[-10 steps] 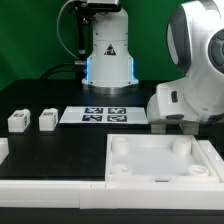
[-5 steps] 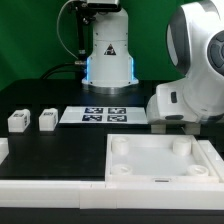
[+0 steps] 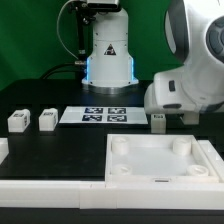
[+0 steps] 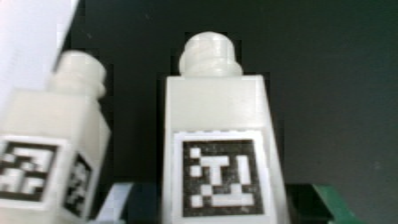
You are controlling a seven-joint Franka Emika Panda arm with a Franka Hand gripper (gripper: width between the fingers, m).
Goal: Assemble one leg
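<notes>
In the wrist view a white leg (image 4: 221, 130) with a black-and-white tag lies straight between my fingers, peg end pointing away. My gripper (image 4: 222, 206) is closed on the leg. A second leg (image 4: 54, 135) lies beside it. In the exterior view a small leg (image 3: 158, 121) shows just under the arm's white body on the right, and the gripper itself is hidden there. Two more legs (image 3: 18, 121) (image 3: 47, 120) stand at the left. The large white tray-like part (image 3: 120, 172) lies in front.
The marker board (image 3: 100, 115) lies at the back middle before the robot base (image 3: 108, 60). A white part edge (image 3: 3, 150) shows at the far left. The arm's bulky body (image 3: 190, 85) fills the exterior view's right.
The arm's body has shifted up and slightly to the exterior view's left, uncovering the small leg under it. The two left legs and the tray have not moved.
</notes>
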